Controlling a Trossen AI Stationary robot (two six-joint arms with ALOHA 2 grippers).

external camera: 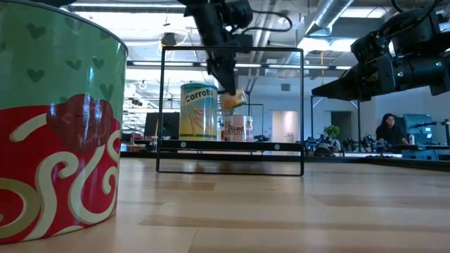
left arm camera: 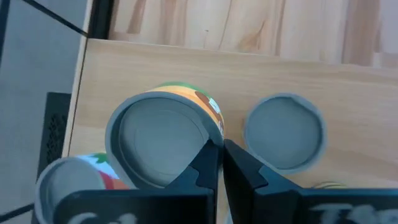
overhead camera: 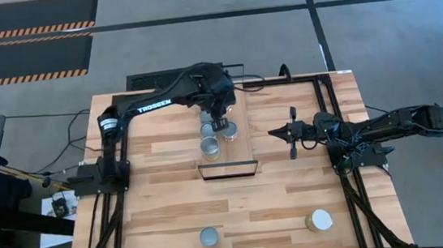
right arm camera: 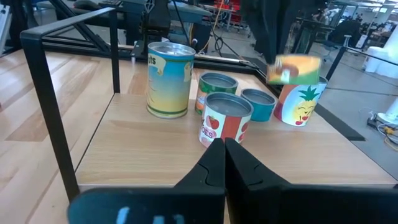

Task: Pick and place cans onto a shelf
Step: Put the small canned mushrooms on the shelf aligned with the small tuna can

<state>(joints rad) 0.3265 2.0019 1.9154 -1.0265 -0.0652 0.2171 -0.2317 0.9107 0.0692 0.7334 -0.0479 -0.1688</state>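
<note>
Closest to the low camera, a green and red can (external camera: 56, 126) stands near the front edge of the bench (overhead camera: 295, 206), and a second one with a white lid (overhead camera: 320, 220) stands toward the front right corner; in the high view the first shows its grey top (overhead camera: 209, 237). Farther back, near the middle of the bench, is the shelf (right arm camera: 155, 143), a light plank inside a thin black frame (external camera: 232, 169). On it stand a tall yellow carrot can (right arm camera: 169, 78), a small red can (right arm camera: 224, 119), a green can (right arm camera: 216, 86) behind that, a low teal can (right arm camera: 259, 103) and a pineapple can (right arm camera: 300, 104). The left gripper (overhead camera: 222, 125) hangs over the shelf's back part, its fingers (left arm camera: 202, 168) pinching the rim of an orange can (left arm camera: 165, 134) held in the air above the pineapple can; another grey-topped can (left arm camera: 285, 130) stands just beside it on the plank. The right gripper (overhead camera: 292, 133) hovers off the shelf's right side, well apart from the cans, pointing toward them, its fingers (right arm camera: 214, 163) pressed together on nothing. Beyond the bench's far edge, a person (external camera: 389, 131) sits in the room.
</note>
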